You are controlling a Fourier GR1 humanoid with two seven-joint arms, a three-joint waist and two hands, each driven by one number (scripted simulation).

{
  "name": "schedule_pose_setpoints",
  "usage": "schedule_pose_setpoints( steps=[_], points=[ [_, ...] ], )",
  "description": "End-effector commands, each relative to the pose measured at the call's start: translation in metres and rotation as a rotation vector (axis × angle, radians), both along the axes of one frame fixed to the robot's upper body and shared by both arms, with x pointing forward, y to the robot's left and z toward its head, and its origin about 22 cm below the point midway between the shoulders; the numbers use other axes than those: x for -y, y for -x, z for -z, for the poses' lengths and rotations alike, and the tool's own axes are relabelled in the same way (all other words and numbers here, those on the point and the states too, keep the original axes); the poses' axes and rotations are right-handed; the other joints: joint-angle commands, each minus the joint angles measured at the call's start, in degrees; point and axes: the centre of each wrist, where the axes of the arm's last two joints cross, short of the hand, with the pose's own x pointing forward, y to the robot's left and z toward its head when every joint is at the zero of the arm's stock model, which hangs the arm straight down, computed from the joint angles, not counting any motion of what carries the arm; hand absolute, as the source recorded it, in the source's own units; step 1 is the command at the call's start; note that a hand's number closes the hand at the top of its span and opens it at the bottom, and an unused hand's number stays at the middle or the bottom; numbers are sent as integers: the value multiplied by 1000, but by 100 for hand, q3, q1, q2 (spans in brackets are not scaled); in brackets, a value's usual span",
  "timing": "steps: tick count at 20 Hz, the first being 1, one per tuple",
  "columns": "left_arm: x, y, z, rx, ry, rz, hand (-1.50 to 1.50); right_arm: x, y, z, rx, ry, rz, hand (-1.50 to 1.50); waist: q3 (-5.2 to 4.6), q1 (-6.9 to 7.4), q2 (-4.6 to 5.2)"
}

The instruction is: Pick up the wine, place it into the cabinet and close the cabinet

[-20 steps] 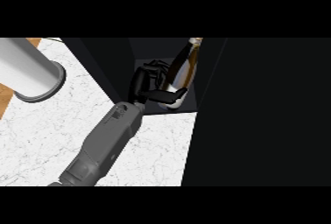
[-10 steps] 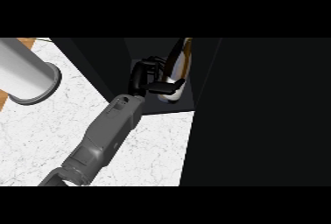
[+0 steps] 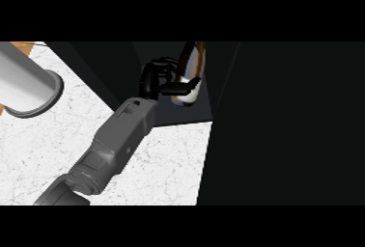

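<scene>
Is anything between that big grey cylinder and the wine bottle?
Yes: in the head view, the robot hand lies between the grey cylinder and the wine bottle.

A boxy grey forearm [image 3: 118, 140], paler along its upper face, narrows at the wrist into a glossy black hand [image 3: 153, 79] with slender fingers [image 3: 178, 88].

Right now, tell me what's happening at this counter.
The robot's left hand is curled round the wine bottle and reaches into the dark open cabinet, holding the bottle just above its floor. The cabinet door stands open at the right. A grey cylinder sits on the marble counter at the left.
</scene>
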Motion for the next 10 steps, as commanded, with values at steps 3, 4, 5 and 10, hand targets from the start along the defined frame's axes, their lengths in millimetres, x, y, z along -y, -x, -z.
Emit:
schedule_pose_setpoints(
  steps=[3, 4, 5, 10],
  points=[
    [-13, -12, -13, 42, -30, -54, 150, 3, 18, -19, -9, -70, -72, -150, 0, -73, 50],
    [-13, -8, -6, 46, -61, -65, 150, 3, 22, -20, -23, -76, -98, -150, 1, -114, 40],
    [-7, -12, -16, 54, -88, -64, 150, 4, 20, -22, -4, -83, -70, -150, -2, -55, 32],
    [-40, -19, -18, 96, -155, -94, -150, 3, 18, -18, 0, -88, -71, -150, -2, -122, 81]
  ],
)
